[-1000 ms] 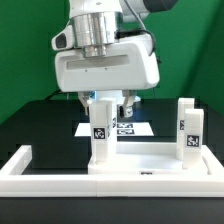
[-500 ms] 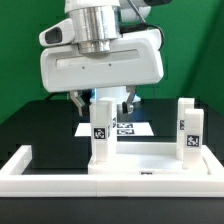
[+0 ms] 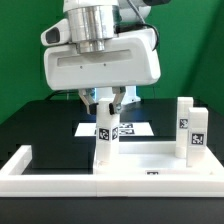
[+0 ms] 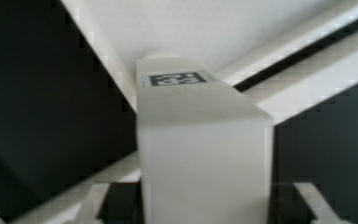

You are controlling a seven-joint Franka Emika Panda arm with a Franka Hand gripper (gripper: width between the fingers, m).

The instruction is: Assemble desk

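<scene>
The white desk tabletop point(image 3: 145, 158) lies flat with three legs standing upright on it. One leg point(image 3: 104, 142) stands at its left, two legs at its right; all carry square markers. My gripper point(image 3: 105, 108) is down over the top of the left leg with a finger on each side. In the wrist view that leg point(image 4: 202, 130) fills the middle between my gripper's point(image 4: 202, 205) fingers, with a black finger pad on each side. The jaws are closed on the leg.
A long low white wall point(image 3: 20, 165) with turned-up ends runs along the front of the tabletop. The marker board point(image 3: 128, 130) lies on the black table behind the left leg. A green backdrop stands behind.
My gripper has come down and its fingers now straddle the left leg's top. The tabletop and the legs have shifted slightly toward the exterior view's right.
</scene>
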